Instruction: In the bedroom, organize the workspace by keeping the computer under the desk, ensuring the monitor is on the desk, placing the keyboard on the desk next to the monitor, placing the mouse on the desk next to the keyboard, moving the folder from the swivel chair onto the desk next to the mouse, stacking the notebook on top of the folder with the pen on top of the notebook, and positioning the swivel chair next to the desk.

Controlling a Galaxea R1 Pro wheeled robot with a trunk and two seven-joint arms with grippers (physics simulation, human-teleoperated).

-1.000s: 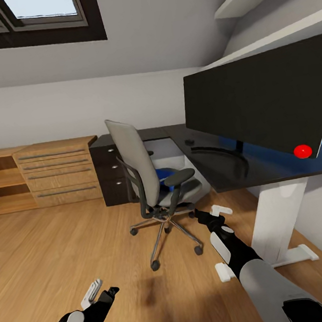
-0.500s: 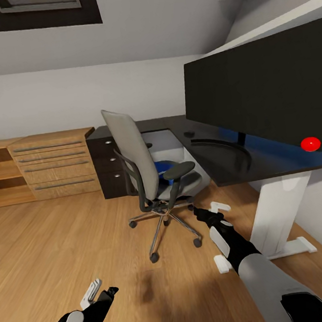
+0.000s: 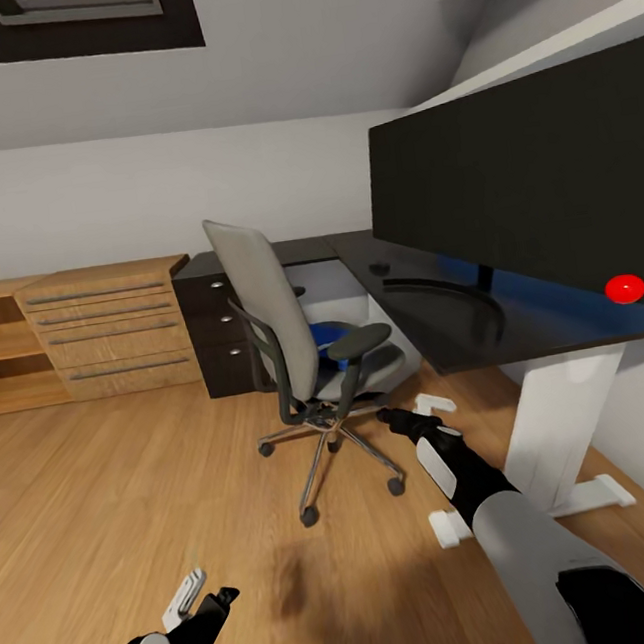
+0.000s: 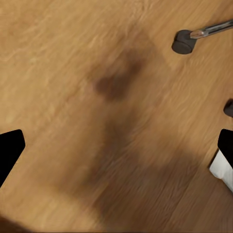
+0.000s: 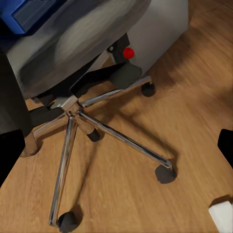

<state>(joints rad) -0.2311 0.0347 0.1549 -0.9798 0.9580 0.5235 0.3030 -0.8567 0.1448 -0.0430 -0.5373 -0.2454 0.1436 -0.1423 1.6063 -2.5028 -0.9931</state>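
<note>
The grey swivel chair (image 3: 293,336) stands on the wood floor in front of the black desk (image 3: 434,333), with the blue folder (image 3: 331,347) on its seat. The large black monitor (image 3: 521,177) is on the desk, and a small dark mouse (image 3: 379,269) lies behind its stand. The pale computer (image 3: 339,295) sits under the desk behind the chair. My right gripper (image 3: 392,418) is open, low beside the chair's chrome base (image 5: 77,114), with the folder (image 5: 29,12) and computer (image 5: 160,29) ahead. My left gripper (image 3: 213,602) hangs open over bare floor. Keyboard, notebook and pen are out of view.
A dark drawer unit (image 3: 212,325) and wooden drawers (image 3: 111,328) line the back wall. The desk's white leg (image 3: 557,434) stands right of my right arm. A chair caster (image 4: 183,41) is near the left gripper. Open wood floor spreads to the left.
The view first tilted down and drew closer to the chair. Since then my right gripper has crept forward toward the chair base and my left arm has dropped slightly.
</note>
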